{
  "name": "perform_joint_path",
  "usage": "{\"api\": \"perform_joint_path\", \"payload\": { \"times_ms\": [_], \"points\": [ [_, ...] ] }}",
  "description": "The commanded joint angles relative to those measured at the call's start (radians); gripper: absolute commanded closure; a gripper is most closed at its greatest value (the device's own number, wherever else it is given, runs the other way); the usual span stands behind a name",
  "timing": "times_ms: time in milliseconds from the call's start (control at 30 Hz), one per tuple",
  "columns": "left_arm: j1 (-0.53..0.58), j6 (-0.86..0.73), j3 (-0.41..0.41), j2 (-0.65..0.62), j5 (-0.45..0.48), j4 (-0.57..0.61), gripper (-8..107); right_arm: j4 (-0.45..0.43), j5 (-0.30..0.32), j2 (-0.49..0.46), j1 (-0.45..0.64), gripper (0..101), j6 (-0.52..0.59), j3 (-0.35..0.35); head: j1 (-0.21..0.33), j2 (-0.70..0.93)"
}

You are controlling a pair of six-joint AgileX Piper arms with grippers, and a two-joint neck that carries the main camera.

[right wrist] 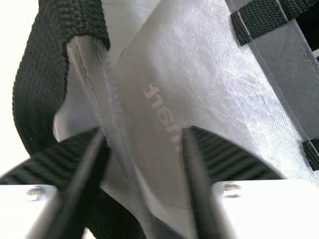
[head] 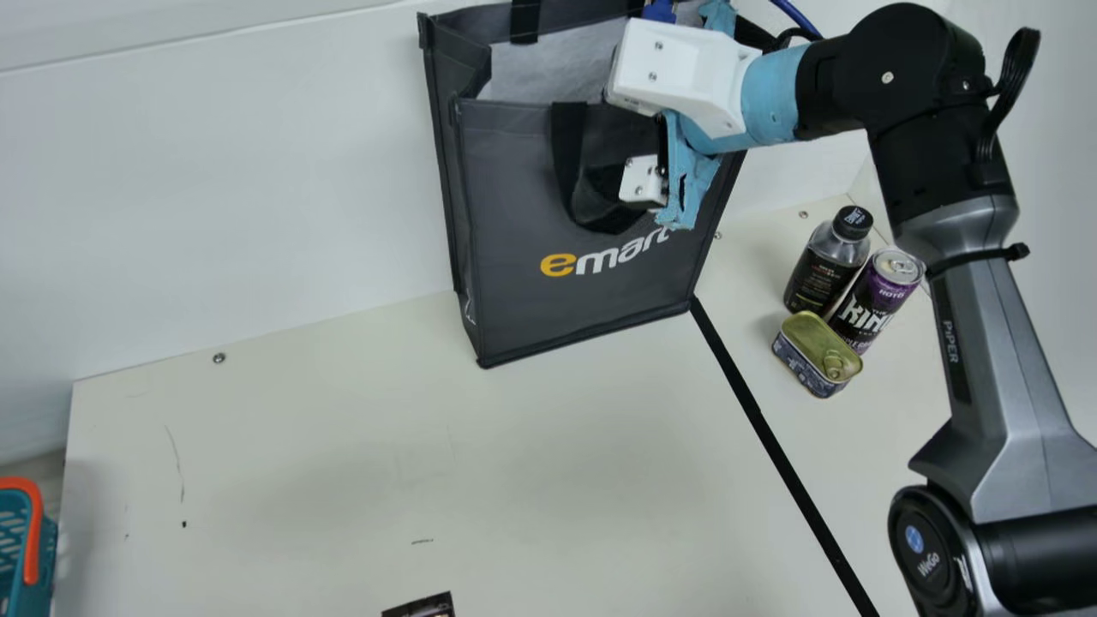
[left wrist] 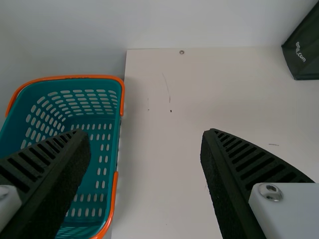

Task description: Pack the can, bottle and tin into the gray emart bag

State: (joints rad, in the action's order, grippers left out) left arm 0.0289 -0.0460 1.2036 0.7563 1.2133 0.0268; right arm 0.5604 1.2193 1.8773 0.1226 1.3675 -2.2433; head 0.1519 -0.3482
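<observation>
Right gripper (right wrist: 144,139) parted, the gray emart bag's (head: 514,206) rim between its fingers. Lower right of it, on the table (head: 531,463): bottle (head: 818,272), purple can (head: 876,300), tin (head: 810,356), all unpacked. Left gripper (left wrist: 147,133), well apart, parted too.

A robot arm (head: 998,343) over a cream table (head: 300,463) suggests a lab.

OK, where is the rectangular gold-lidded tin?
In the main view, the tin sits at right on the cream table, beside the purple metal can, right of the black line.
</observation>
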Motion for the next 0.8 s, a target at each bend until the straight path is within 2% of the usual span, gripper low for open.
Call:
{"api": "perform_joint_path", "payload": {
  "times_ms": [0,100,767],
  "points": [
    [0.0,0.0,0.0,0.0,0.0,0.0,9,0.0,0.001,0.001,0.0,84,0.002,-0.001,0.023,-0.001],
    [0.0,0.0,0.0,0.0,0.0,0.0,9,0.001,0.001,0.001,0.0,101,0.004,-0.002,0.023,-0.001],
    [0.0,0.0,0.0,0.0,0.0,0.0,9,-0.02,0.001,-0.064,-0.01,101,-0.016,0.012,0.023,-0.001]
  ]
}}
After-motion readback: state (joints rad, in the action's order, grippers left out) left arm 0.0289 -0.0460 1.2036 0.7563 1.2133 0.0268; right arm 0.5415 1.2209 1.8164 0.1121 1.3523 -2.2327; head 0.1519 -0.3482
